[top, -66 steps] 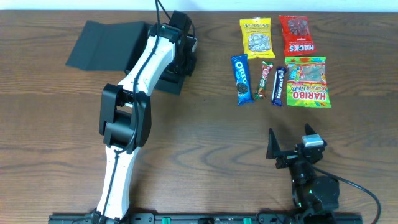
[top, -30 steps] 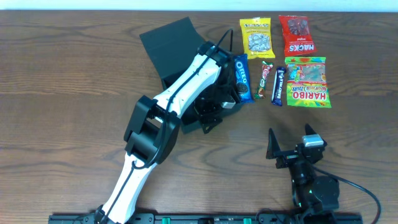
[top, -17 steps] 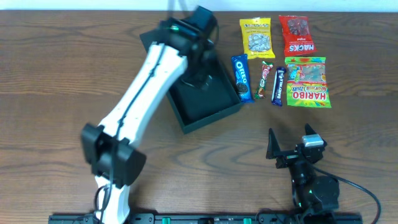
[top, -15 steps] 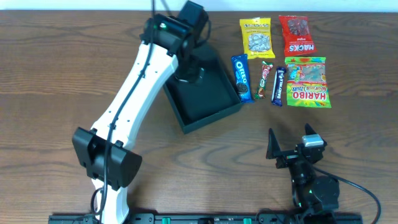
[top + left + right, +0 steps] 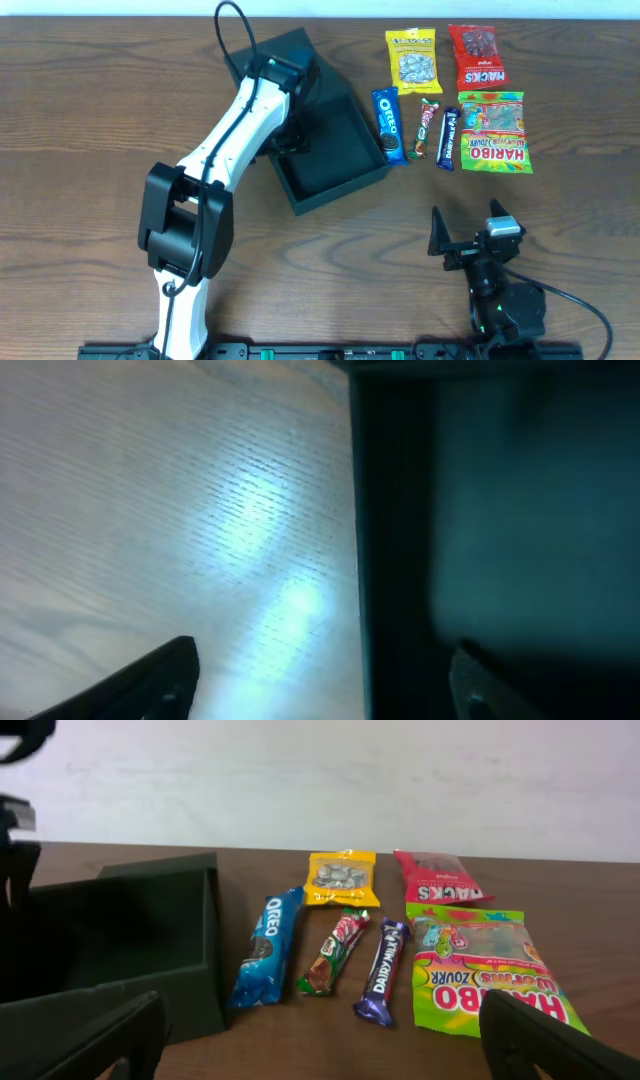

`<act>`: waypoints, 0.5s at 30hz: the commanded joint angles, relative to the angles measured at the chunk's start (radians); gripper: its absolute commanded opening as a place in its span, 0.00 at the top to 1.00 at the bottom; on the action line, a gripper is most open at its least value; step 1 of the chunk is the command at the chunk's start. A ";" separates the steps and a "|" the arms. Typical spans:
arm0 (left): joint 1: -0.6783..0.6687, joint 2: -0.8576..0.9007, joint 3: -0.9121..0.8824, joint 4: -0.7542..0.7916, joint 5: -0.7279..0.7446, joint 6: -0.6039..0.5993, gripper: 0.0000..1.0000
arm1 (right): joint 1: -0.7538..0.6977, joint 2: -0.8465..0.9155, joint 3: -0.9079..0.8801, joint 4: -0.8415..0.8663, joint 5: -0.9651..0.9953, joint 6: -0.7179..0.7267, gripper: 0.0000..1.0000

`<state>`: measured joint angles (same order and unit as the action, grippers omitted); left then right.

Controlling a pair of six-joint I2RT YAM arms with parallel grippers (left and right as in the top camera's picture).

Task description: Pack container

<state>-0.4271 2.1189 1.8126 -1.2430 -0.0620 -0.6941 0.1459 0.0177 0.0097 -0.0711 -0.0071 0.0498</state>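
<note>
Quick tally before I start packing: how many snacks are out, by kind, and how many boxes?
Bags: 3 (yellow bag, Hacks, Haribo)
Bars: 3 (Oreo, green-red bar, dark blue bar)
Box: 1, open, nothing in it
Total: 7

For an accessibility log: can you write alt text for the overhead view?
The left arm reaches across a wooden table, its end effector at the left wall of an open dark container. Six snack packets lie in two rows right of the container, none visible inside it; the right arm sits folded near the front edge.
</note>
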 commanded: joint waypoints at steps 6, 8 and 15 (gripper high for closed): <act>0.002 0.006 -0.128 0.116 0.000 -0.035 0.62 | -0.008 -0.004 -0.004 -0.003 0.003 0.016 0.01; 0.002 0.006 -0.142 0.145 -0.001 -0.015 0.80 | -0.008 -0.004 -0.004 -0.003 0.003 0.016 0.01; 0.002 0.005 -0.142 0.187 -0.185 0.228 0.94 | -0.008 -0.004 -0.004 -0.003 0.003 0.016 0.01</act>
<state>-0.4278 2.1189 1.6737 -1.0531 -0.1089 -0.6163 0.1459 0.0177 0.0097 -0.0711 -0.0074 0.0498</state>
